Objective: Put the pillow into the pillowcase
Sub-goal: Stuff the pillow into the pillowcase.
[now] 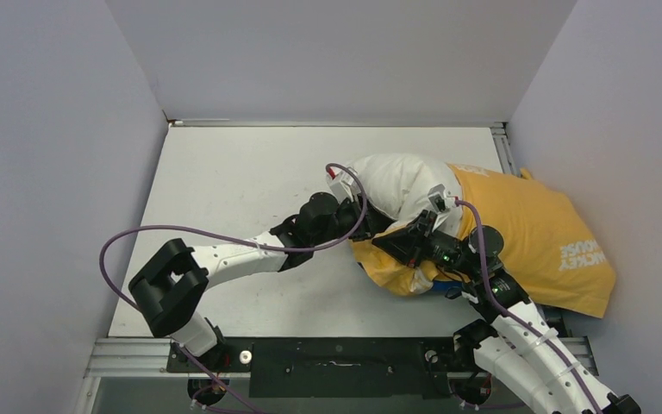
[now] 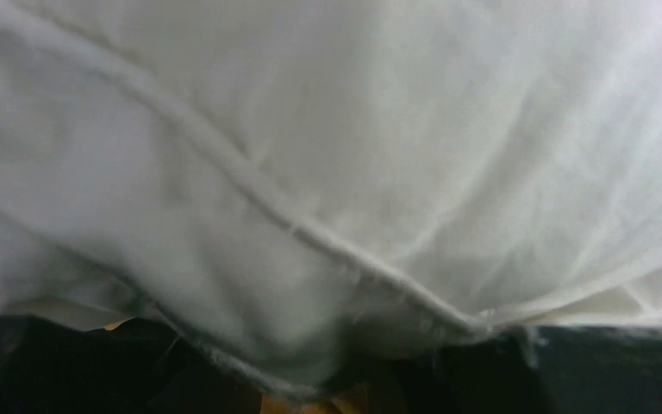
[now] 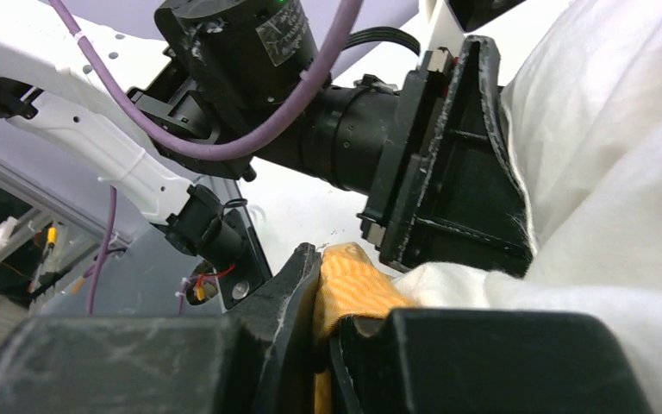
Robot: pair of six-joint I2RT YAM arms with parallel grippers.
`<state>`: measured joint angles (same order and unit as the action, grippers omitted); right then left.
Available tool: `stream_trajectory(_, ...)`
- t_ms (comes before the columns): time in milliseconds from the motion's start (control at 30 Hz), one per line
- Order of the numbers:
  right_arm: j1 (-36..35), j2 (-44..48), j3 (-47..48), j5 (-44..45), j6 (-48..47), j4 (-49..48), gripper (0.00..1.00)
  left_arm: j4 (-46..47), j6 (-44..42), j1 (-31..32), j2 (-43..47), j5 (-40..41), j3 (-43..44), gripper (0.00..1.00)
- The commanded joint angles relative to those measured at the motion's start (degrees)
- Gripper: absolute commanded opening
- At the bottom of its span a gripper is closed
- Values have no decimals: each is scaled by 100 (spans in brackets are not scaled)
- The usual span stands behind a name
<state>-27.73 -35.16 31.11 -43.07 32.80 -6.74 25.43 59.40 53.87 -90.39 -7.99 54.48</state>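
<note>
Left arm reaches in from near-left across the table (image 1: 241,172). Left gripper (image 1: 364,217) is pushed into the left end of the pillow (image 1: 401,185). Its wrist view is filled with white fabric and a stitched seam, so I can't tell if the claw is clamped or just pressing. Pillow sits right of centre: left end bare, right part inside the pillowcase (image 1: 530,228). Case is orange face up and overhangs the table's right edge. Right gripper (image 3: 345,293) is at the case's near-left mouth edge, jaws closed on an orange fold. A blue sliver shows just near of it.
</note>
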Motion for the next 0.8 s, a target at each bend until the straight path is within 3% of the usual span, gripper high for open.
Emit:
stream_trajectory(0, -163, 40, 148, -868, 853, -2302, 5, -887, -563, -79, -194, -274, 111, 38)
stream_trajectory(33, -170, 67, 148, -773, 716, -2067, 5, -1075, -626, -117, -6, -117, 16, 42)
stream_trajectory(167, -179, 285, 87, -305, 151, -1287, 5, -2198, -737, -170, 1222, 961, -387, 72)
stream_trajectory(267, -185, 433, -100, -15, 128, -1251, 5, -2844, -378, -278, 2299, 1240, -728, 81)
stream_trajectory(367, -198, 477, -296, 90, 330, -1540, 5, -2709, 332, -466, 3052, 991, -1236, 82)
stream_trajectory(500, -224, 416, -484, 104, 548, -1997, 5, -1721, 1382, -502, 3471, 438, -1851, 80)
stream_trajectory(767, -350, 366, -429, 25, 512, -2004, 5, 261, 2460, -367, 2624, -59, -1894, 62)
